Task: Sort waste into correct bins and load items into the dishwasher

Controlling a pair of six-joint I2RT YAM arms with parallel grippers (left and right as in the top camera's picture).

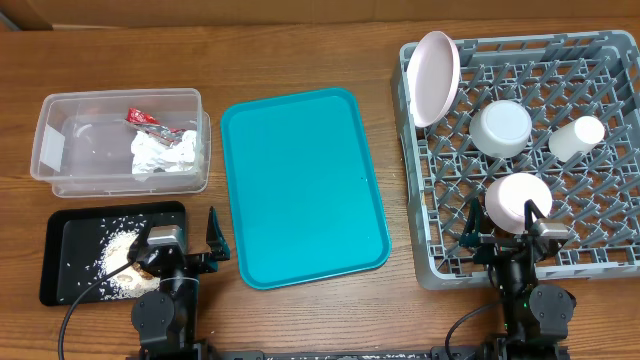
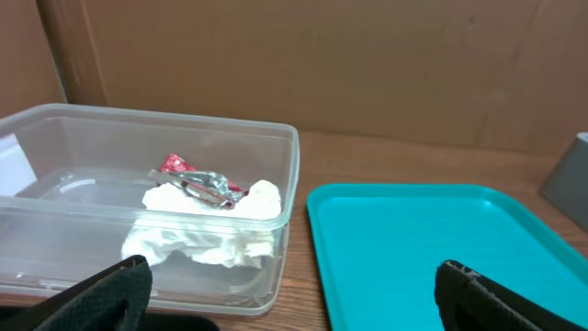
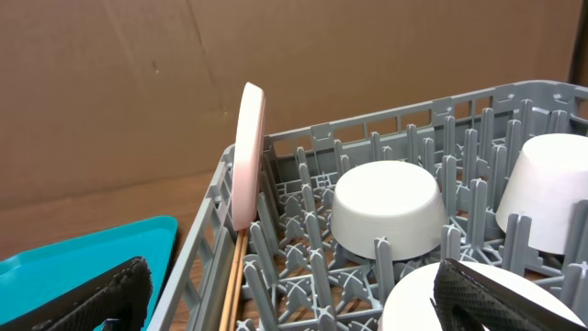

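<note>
Already sorted, waste: a crumpled napkin and a red wrapper lie together in the clear tub at the back left of the desk. Loose rice is heaped in the black tray just in front of the tub.
Already loaded, tableware: all four pieces sit in the grey dish rack on the right. They are a pink dish on edge at the back left corner, an upturned bowl, a small cup upside down and a round white dish nearer me.
Left to do: nothing that I can see. No waste or dish shows on the teal tray in the middle, so I judge the task finished or nearly so.
Brown food lump: I can only partly see it on the rice, as my left arm covers part of the black tray.
My left hand: spread fully wide, holding nothing, over the right end of the black tray.
My right hand: spread fully wide, holding nothing, at the rack's near edge beside the round white dish.
</note>
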